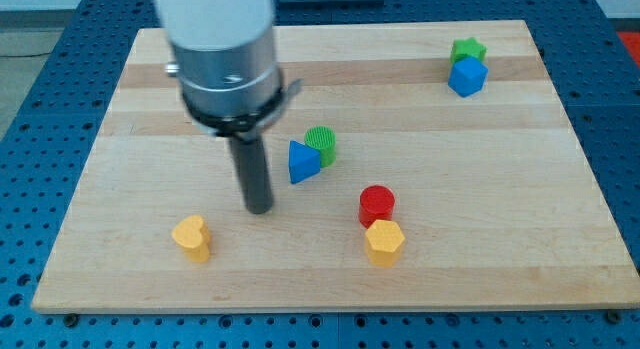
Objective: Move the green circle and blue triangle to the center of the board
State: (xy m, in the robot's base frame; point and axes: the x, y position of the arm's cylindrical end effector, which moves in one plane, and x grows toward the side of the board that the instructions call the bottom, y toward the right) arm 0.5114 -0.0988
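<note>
**Tip down left of the triangle**

My tip [259, 208] sits on the board [140, 109], just left of & below the blue triangle [303, 162], not touching; it's a bare rod, no claw to open or close. Green circle [321, 143] touches the triangle at its upper right, both near board centre & partly hidden by it. Arm body covers the top-left area. Red cylinder [377, 204] abuts yellow hexagon [384, 242]; yellow heart [191, 237] at bottom left; green star [467, 51] & blue block [467, 77] at top right. Wood board on blue pegged table [40, 69]. No writing seen.
</note>
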